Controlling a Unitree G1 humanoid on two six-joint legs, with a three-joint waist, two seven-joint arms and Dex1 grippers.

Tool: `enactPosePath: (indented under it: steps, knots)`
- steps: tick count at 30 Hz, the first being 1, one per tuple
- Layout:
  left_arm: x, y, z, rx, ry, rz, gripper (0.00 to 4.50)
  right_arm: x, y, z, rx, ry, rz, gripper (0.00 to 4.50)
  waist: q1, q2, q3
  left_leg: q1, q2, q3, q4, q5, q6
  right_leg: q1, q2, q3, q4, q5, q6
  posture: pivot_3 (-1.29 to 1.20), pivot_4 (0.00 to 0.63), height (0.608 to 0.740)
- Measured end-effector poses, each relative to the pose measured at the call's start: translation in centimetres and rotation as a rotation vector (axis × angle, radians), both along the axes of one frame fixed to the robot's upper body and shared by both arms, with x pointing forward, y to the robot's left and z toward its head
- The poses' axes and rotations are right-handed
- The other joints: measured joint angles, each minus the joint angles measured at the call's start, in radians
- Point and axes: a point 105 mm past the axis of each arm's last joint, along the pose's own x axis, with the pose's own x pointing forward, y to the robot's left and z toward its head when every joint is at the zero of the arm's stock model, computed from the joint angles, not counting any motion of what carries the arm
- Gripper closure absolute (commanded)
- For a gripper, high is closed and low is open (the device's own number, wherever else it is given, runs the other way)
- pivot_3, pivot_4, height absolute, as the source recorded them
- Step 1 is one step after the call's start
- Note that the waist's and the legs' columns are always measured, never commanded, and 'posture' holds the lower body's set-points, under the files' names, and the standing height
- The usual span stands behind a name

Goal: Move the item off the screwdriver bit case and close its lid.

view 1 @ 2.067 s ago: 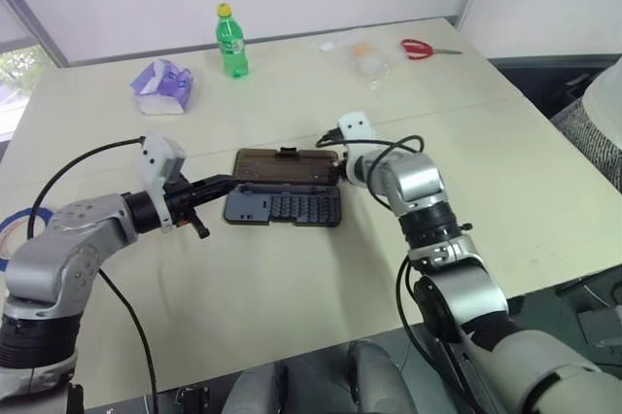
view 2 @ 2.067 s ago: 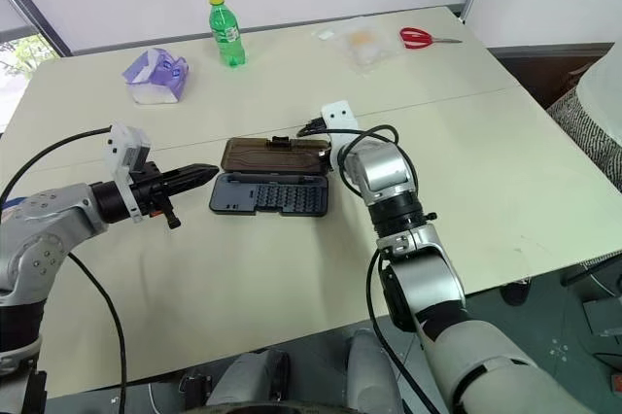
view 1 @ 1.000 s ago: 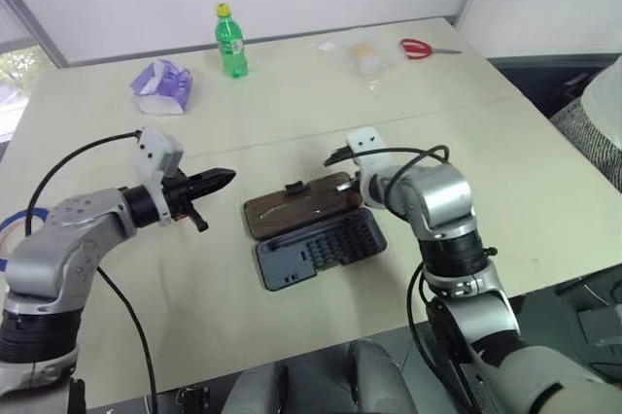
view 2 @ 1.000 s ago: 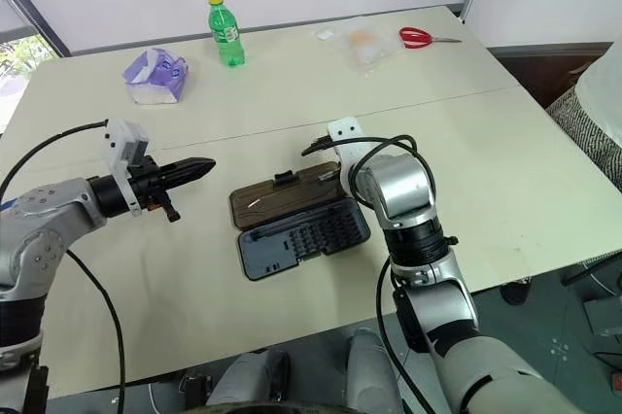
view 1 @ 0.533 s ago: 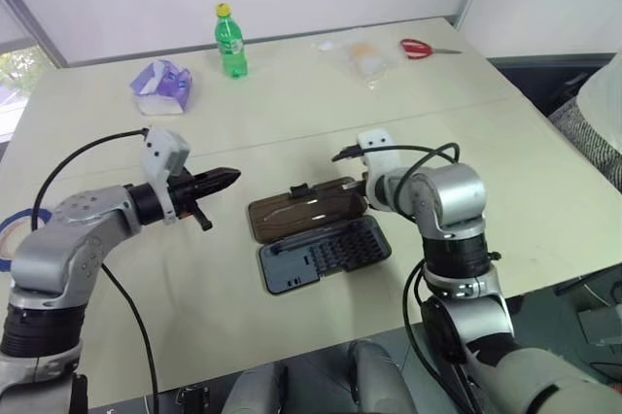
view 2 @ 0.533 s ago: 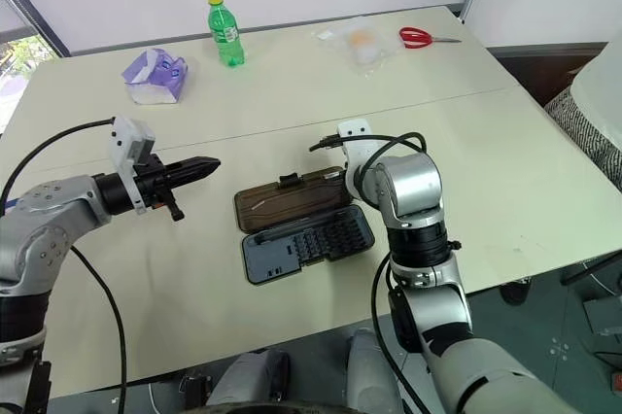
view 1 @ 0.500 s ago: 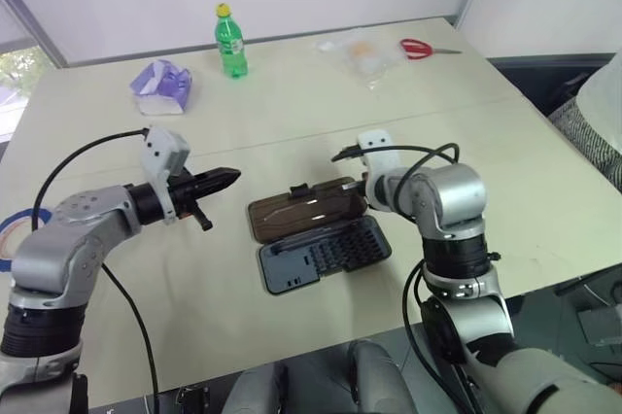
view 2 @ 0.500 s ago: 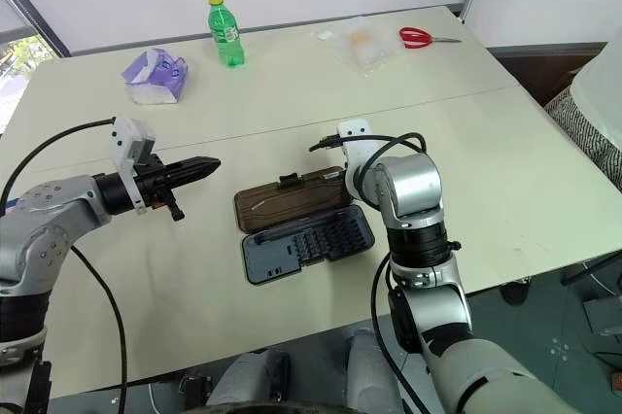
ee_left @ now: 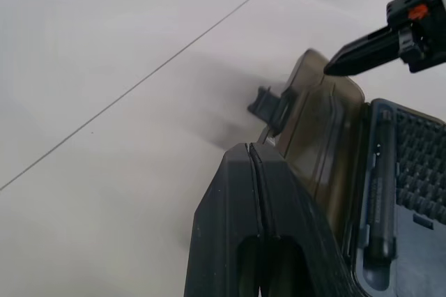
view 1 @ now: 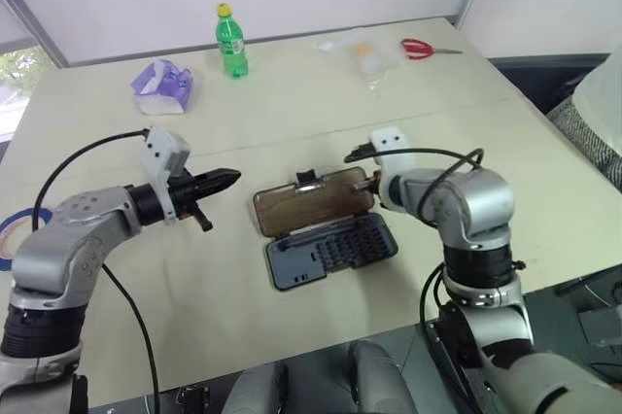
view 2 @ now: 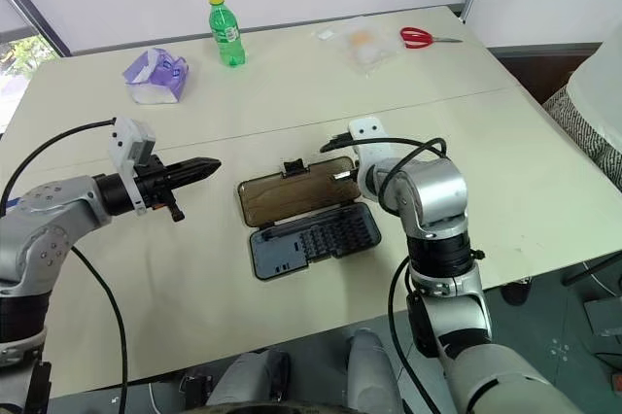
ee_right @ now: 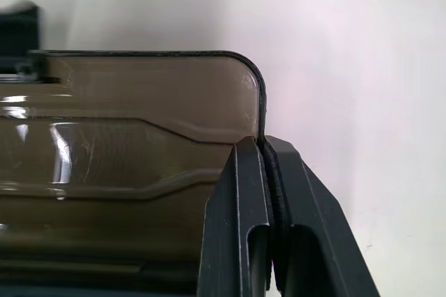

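Observation:
The screwdriver bit case (view 1: pixel 330 251) lies open at the table's middle, its rows of bits showing. Its smoky-brown lid (view 1: pixel 313 202) is folded back on the far side, with the black latch tab (view 1: pixel 308 179) at its far edge. My right gripper (view 1: pixel 369 184) is at the lid's right end and is shut on the lid's side rim (ee_right: pixel 260 112). My left gripper (view 1: pixel 228 179) is shut and empty. It hovers left of the case, pointing at it, a short gap away. The item is out of view, and nothing rests on the case.
At the table's far side stand a green bottle (view 1: pixel 231 42), a purple tissue pack (view 1: pixel 162 86), a clear plastic bag (view 1: pixel 362 56) and red scissors (view 1: pixel 420 48). A blue tape roll (view 1: pixel 12 231) sits at the left edge. A person's clothing (view 1: pixel 603 93) shows at the right.
The case has slid right and turned aslant to me, along with my right gripper at the lid's end. The left arm has stayed still.

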Motion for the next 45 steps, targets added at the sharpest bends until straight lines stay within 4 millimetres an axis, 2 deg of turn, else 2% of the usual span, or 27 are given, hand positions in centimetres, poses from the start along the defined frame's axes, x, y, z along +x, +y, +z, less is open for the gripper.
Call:
enactPosePath:
  steps: [10, 17, 45]
  knots:
    - [0.0, -0.1, 0.1, -0.002, -0.003, -0.006, 4.5, -0.1, 0.2, 0.2, 0.023, -0.007, 0.012, 4.48, 0.002, 0.0, 0.0, 0.0, 0.0, 0.0, 0.0, 0.0, 0.0, 0.0, 0.0, 0.0, 0.0, 0.0, 0.0, 0.0, 0.15, 0.74]
    - [0.0, -0.1, 0.2, -0.001, -0.008, -0.008, 4.5, -0.9, -0.2, -2.2, 0.062, 0.086, 0.009, 4.48, 0.003, 0.0, 0.0, 0.0, 0.0, 0.001, 0.0, 0.0, 0.0, 0.0, 0.0, 0.0, 0.0, 0.0, 0.0, 0.0, 0.15, 0.74]
    - [0.2, 0.0, -0.2, 0.003, 0.004, -0.012, 4.5, -2.0, -0.9, -2.5, 0.118, 0.166, -0.008, 4.48, 0.014, 0.0, 0.0, 0.0, 0.0, 0.001, 0.0, 0.0, 0.0, 0.0, 0.0, 0.0, 0.0, 0.0, 0.0, 0.0, 0.15, 0.74]
